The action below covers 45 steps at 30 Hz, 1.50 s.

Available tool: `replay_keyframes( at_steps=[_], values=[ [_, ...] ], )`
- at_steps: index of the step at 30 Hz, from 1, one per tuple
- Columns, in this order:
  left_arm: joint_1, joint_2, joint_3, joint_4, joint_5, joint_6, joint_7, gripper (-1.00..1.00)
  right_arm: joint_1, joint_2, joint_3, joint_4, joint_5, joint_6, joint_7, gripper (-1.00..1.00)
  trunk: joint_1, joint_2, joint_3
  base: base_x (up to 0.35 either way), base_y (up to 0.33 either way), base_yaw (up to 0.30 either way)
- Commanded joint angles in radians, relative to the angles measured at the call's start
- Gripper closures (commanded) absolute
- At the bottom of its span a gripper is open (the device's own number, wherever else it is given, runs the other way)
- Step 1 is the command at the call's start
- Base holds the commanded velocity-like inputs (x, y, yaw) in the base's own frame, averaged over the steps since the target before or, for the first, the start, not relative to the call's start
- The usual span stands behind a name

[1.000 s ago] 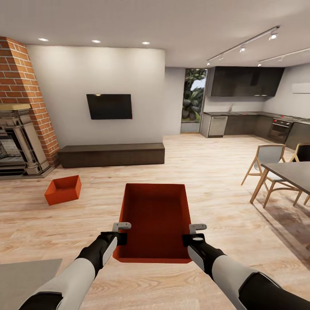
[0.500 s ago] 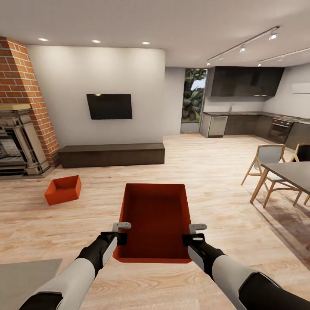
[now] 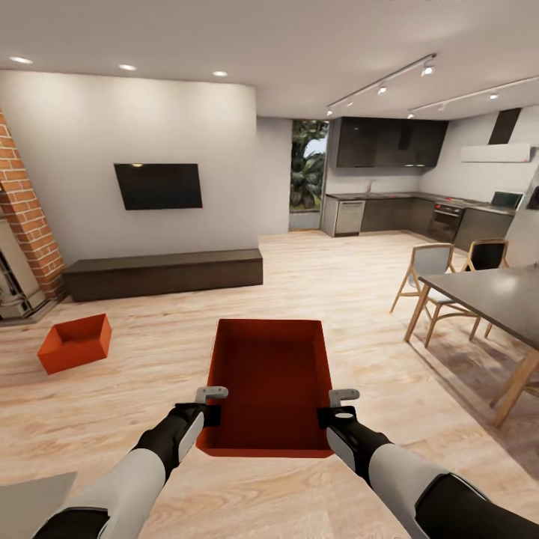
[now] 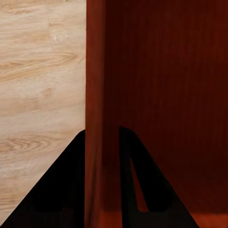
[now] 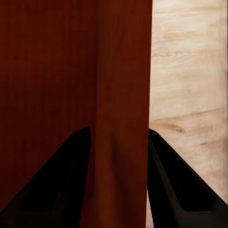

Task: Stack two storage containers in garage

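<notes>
I hold one orange-red storage container point(image 3: 271, 382) in front of me above the light wood floor of the living room. My left gripper point(image 3: 210, 403) is shut on its left wall point(image 4: 100, 118) and my right gripper point(image 3: 340, 405) is shut on its right wall point(image 5: 123, 118); in each wrist view the wall runs between the two black fingers. The second storage container point(image 3: 75, 343) sits on the plank floor at the left, near the brick fireplace point(image 3: 24, 217). The garage is out of view.
A long low dark cabinet point(image 3: 163, 272) lines the wall under the black TV point(image 3: 158, 186). A dining table point(image 3: 494, 292) with chairs point(image 3: 428, 281) stands at the right, and a dark kitchen point(image 3: 389, 213) lies behind. Open plank floor stretches ahead.
The whole view has swung to the right: fireplace, TV and the floor container slid left, and the table came closer into frame. The held container and both arms keep their place.
</notes>
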Motion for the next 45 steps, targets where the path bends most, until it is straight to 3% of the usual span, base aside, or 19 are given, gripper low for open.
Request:
replay_keyframes(
  at_steps=[1,45],
  values=[
    [0.0,-0.001,0.001,-0.002,0.004,0.006,0.008,1.0,-0.001,0.004,0.006,-0.006,-0.008,0.008,-0.006,1.0,0.001,-0.002,-0.002,0.0,0.0,-0.288],
    [0.0,-0.001,0.001,-0.004,0.003,0.006,0.008,1.0,-0.001,0.004,0.005,-0.006,-0.009,0.008,-0.006,1.0,0.001,-0.002,-0.002,0.0,0.0,-0.288]
  ],
)
